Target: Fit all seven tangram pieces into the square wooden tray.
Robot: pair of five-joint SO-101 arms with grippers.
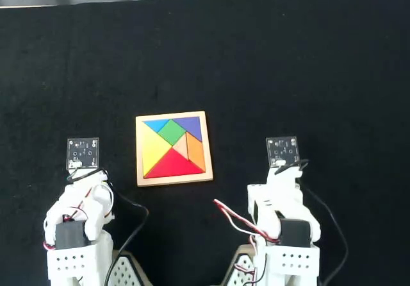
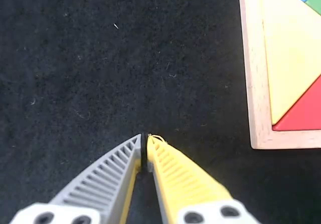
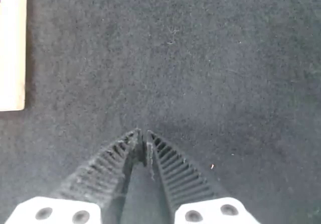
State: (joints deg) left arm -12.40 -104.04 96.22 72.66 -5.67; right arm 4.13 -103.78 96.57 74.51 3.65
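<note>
Left arm (image 1: 80, 202) and right arm (image 1: 282, 199) folded low over the black bench (image 1: 256, 55), left tool (image 2: 146, 138) and right tool (image 3: 142, 133) both closed on nothing, square wooden tray (image 1: 173, 180) between them, tangram pieces (image 1: 172, 148) filling it.

No word, number, label or sign can be read. The wooden tray (image 1: 173, 181) and the tangram pieces (image 1: 154, 151) show plain wood and flat colour. The small dark circuit board on the left arm's wrist (image 1: 83, 153) and the one on the right arm's wrist (image 1: 282, 151) carry a few pale specks, too small to tell whether they are print.
</note>
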